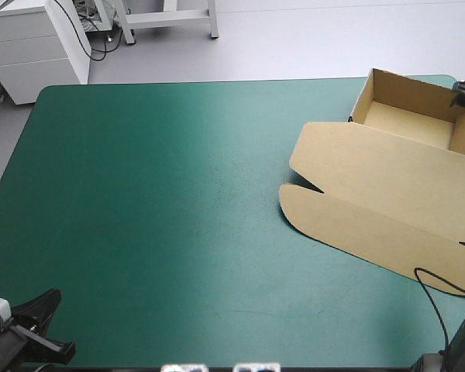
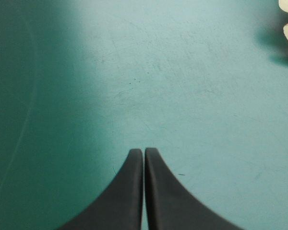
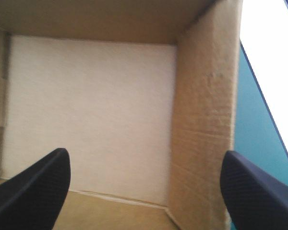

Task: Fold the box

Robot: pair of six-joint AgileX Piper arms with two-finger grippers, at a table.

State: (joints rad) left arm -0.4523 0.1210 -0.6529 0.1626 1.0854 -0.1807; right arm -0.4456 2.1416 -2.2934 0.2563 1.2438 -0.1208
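Box point(image 1: 372, 174) at far right corner of table point(image 1: 155, 201), right tool point(image 3: 145, 154) wide over tray, left tool point(image 2: 144, 152) closed near-left

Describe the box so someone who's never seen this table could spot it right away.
Take the teal-green table and go to its far right corner. There sits the box, the only brown thing on the cover: an open tray with raised walls, its lid lying flat toward the table's middle.
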